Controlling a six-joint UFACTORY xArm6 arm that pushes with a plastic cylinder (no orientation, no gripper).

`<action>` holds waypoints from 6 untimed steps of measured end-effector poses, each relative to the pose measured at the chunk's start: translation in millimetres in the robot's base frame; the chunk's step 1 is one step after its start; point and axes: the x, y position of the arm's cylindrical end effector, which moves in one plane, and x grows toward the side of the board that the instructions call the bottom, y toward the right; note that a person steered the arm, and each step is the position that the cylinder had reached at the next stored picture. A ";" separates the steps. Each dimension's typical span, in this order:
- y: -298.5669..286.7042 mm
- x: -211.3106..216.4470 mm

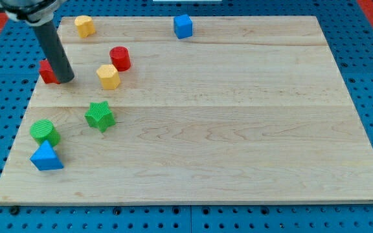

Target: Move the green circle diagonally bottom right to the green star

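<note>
Green circle (45, 131) near the board's (238, 129) left edge, touching the blue triangle (46, 157) just below it; green star (100, 115) to its upper right, apart. My tip (66, 79) up near the view's top left, against a partly hidden red block (46, 71), well above the circle. No jaws on the rod. Yellow block (109, 76) and red cylinder (120, 58) just right of the tip.
</note>
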 end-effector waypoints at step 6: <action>117.6 122.1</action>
